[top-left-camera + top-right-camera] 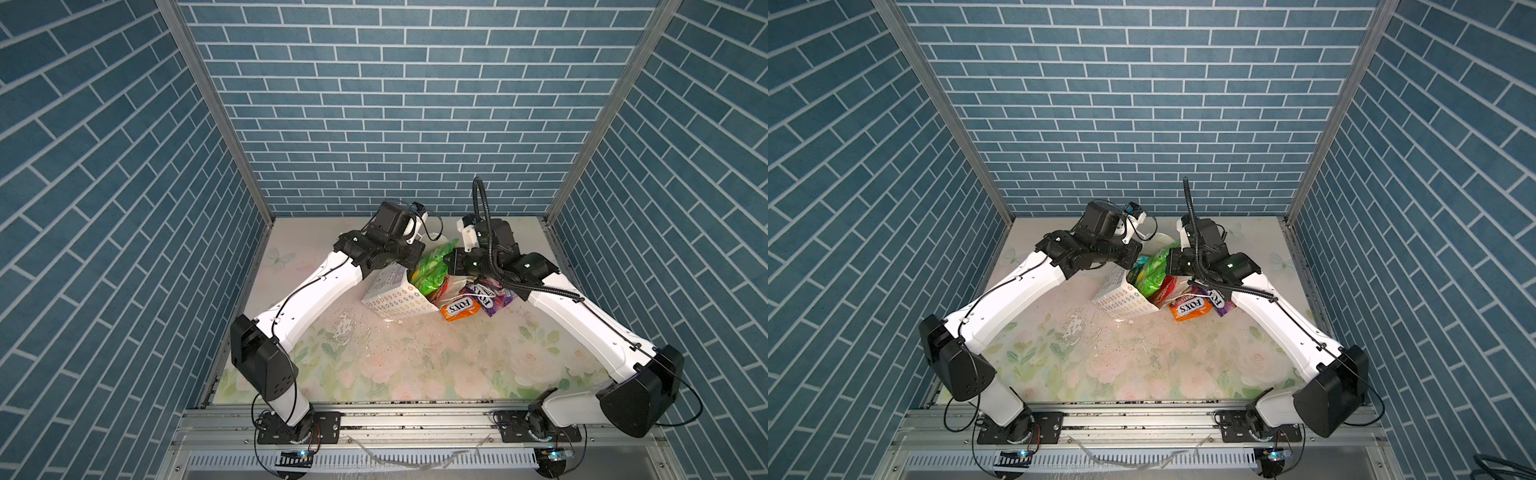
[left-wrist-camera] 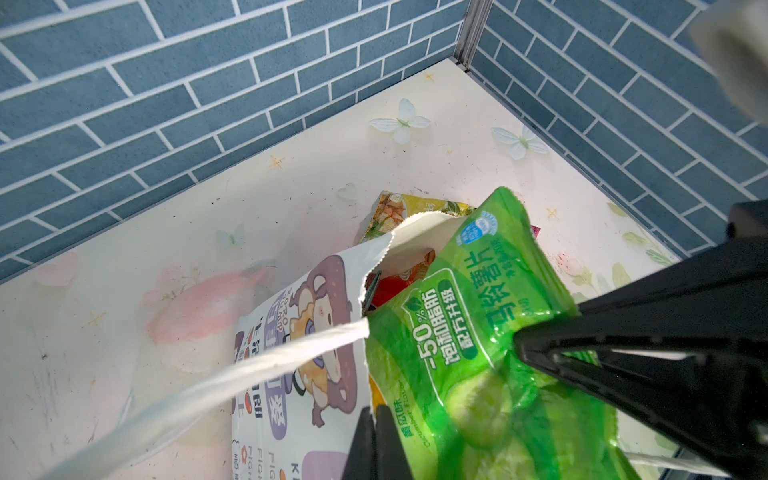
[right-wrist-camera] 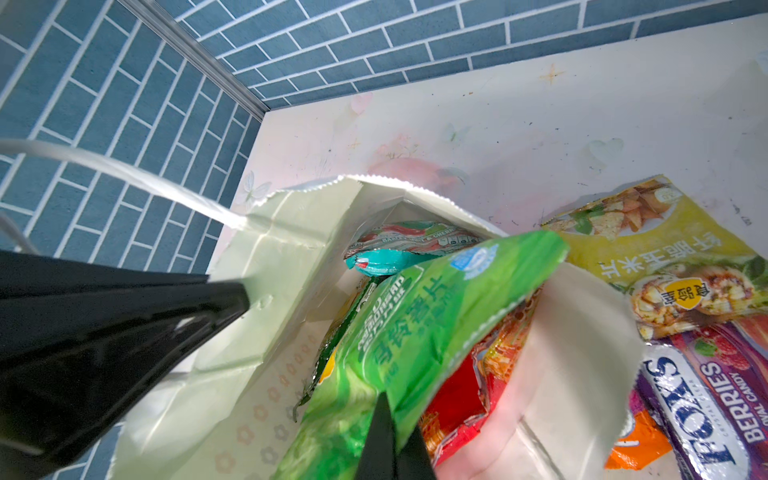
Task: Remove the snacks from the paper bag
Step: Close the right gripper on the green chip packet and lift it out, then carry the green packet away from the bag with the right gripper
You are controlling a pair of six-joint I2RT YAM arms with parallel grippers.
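Observation:
The white paper bag point(image 1: 395, 299) leans over mid-table, its mouth facing the back right. My left gripper point(image 2: 376, 419) is shut on the bag's rim beside the cartoon face. A large bright green packet point(image 3: 415, 332) sticks out of the mouth, and my right gripper point(image 3: 388, 415) is shut on its edge. A red packet point(image 3: 453, 399) and a teal one point(image 3: 382, 262) lie inside the bag. An orange FOX'S packet point(image 1: 459, 309), a purple FOX'S packet point(image 1: 492, 297) and a yellow packet point(image 3: 665, 249) lie on the table to the right of the bag.
The bag's white cord handle point(image 2: 208, 374) arches up beside my left gripper. Blue brick walls point(image 1: 374, 124) close in the back and both sides. The floral tabletop point(image 1: 415, 365) stretches from the bag to the front rail point(image 1: 415, 415).

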